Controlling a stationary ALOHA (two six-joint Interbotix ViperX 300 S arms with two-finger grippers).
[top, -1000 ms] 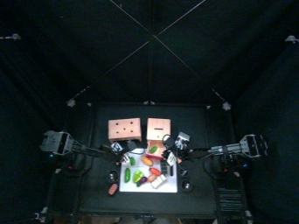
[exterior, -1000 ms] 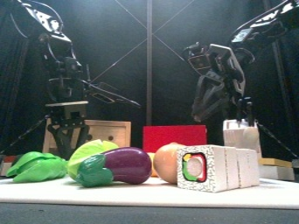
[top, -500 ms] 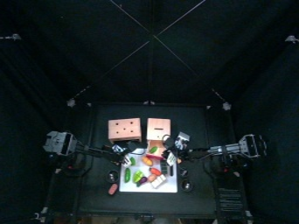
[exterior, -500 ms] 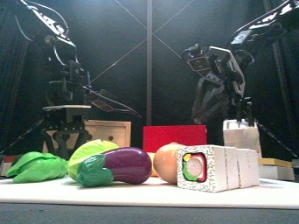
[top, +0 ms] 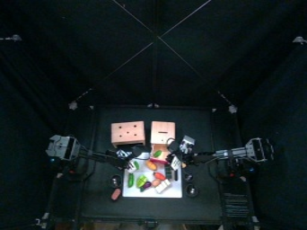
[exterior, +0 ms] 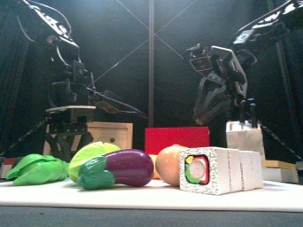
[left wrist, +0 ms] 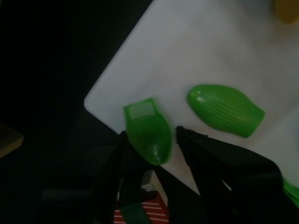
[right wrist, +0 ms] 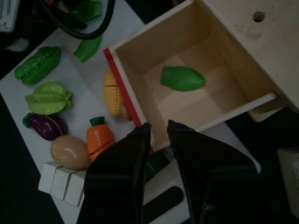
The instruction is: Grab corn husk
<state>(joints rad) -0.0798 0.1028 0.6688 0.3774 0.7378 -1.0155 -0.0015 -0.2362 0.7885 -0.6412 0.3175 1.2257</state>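
The corn husk, a narrow green leaf-shaped piece, lay at the corner of the white mat, its long axis running roughly along the line of the left gripper so that one end pointed in between the jaws and the squarer end pointed away across the mat. The left gripper's jaws stood apart on either side of the husk's near end, not visibly clamped on it. Just beside the husk, a little apart, lay a second, broader green leaf piece. The mat's edges met in a corner close to the husk, with bare black table beyond, so the open room lay on that dark side. In the front view the green pieces sat at the mat's left end, next to a purple eggplant, with a white block set well off to the right. The right gripper hovered over a wooden box that held another green leaf; its jaws showed a narrow gap with nothing held between them.
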